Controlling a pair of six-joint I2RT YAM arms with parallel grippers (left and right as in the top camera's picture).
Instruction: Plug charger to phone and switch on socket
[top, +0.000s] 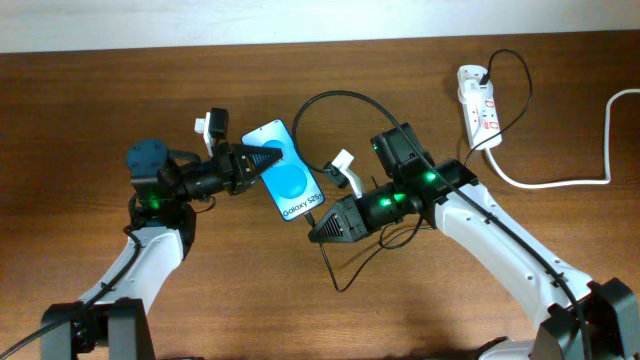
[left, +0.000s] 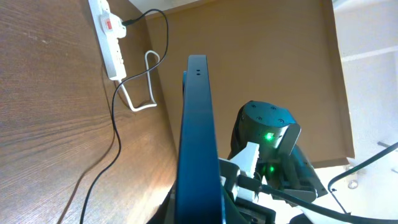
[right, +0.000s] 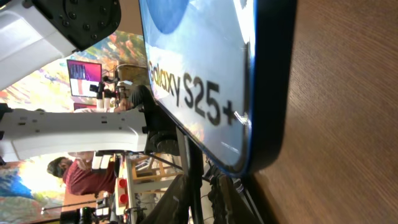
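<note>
The phone (top: 287, 172), its blue screen reading "Galaxy S25+", is held tilted above the table's middle. My left gripper (top: 262, 160) is shut on its upper end; in the left wrist view the phone (left: 196, 137) shows edge-on between my fingers (left: 199, 214). My right gripper (top: 316, 230) is shut on the black charger cable (top: 335, 94) right at the phone's lower end. In the right wrist view the cable (right: 196, 186) runs between my fingers (right: 199, 205) just below the phone's bottom edge (right: 249, 124). The plug tip is hidden. The white socket (top: 478, 104) lies at the far right.
A thick white cord (top: 560, 183) runs from the socket towards the right edge. The black cable loops on the table behind and in front of my right arm and goes into the socket's far end. The socket (left: 107, 34) and cable (left: 115, 134) also show in the left wrist view.
</note>
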